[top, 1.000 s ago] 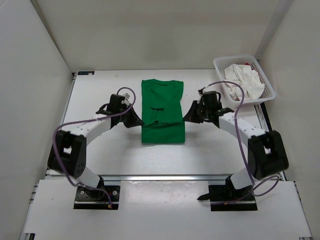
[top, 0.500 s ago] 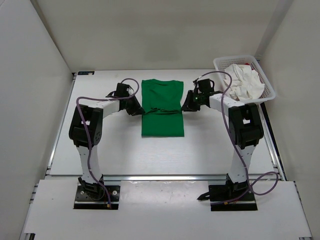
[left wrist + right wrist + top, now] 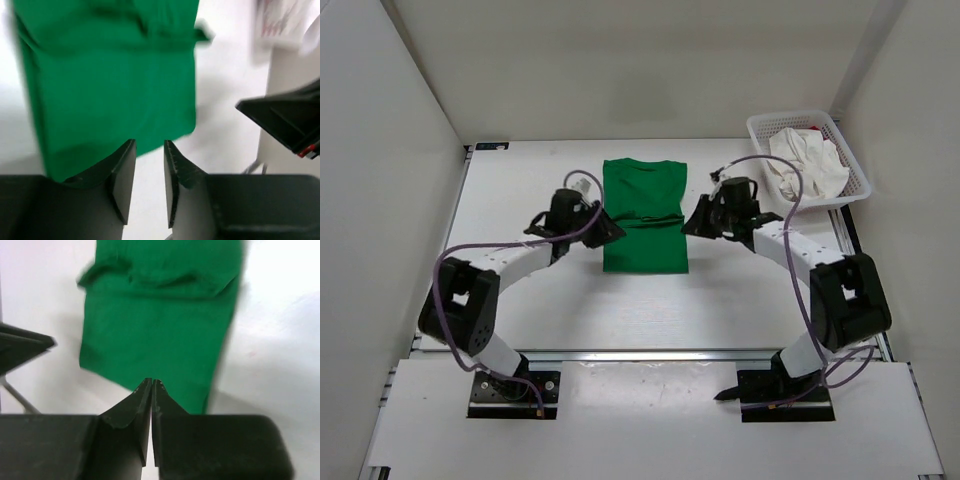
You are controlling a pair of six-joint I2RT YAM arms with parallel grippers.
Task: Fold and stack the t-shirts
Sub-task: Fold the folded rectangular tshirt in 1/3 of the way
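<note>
Tools empty: left [image 3: 149,150] ajar, right [image 3: 151,383] closed

I am looking into a robot lab cell. The bench [image 3: 740,300] is a flat white board, boxed in by plain white panels [image 3: 380,150] at the left, back and right. An aluminium rail [image 3: 650,354] runs along its near side. The left arm [image 3: 510,262] and the right arm [image 3: 800,255] stand on black base plates [image 3: 510,392] bolted at that edge, with purple cables [image 3: 798,215] looped along them. A green t-shirt [image 3: 645,245] lies flat on the bench, and a white mesh basket [image 3: 790,117] of cloth sits in the far right corner.
</note>
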